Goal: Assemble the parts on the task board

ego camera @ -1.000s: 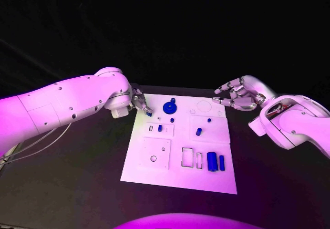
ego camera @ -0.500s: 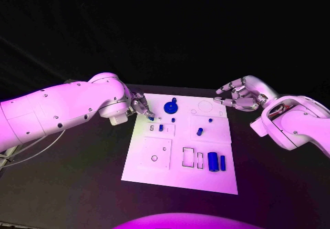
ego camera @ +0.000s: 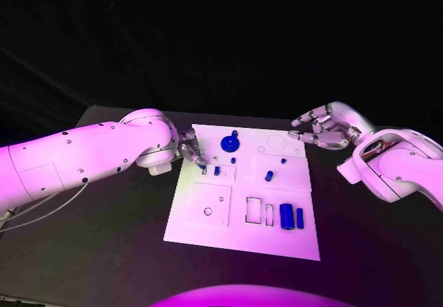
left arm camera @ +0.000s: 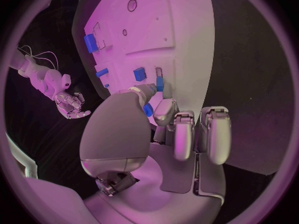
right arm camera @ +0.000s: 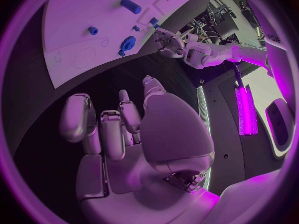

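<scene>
Black tabletop [ego camera: 111, 243] carries the white task board [ego camera: 240, 240], blue parts scattered across its recesses. Left hand [ego camera: 191, 149] hovers at the board's far-left edge, fingers [left arm camera: 154, 92] pinching a small blue part [left arm camera: 147, 109] above a slot. Right hand [ego camera: 320, 128] waits beyond the far-right corner, fingers curled, holding nothing. Best lowered slowly — squared to its slot — before letting go.

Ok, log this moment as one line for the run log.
left hand: pinching small blue part over task board | right hand: off board's far right corner, fingers curled, holding nothing
</scene>
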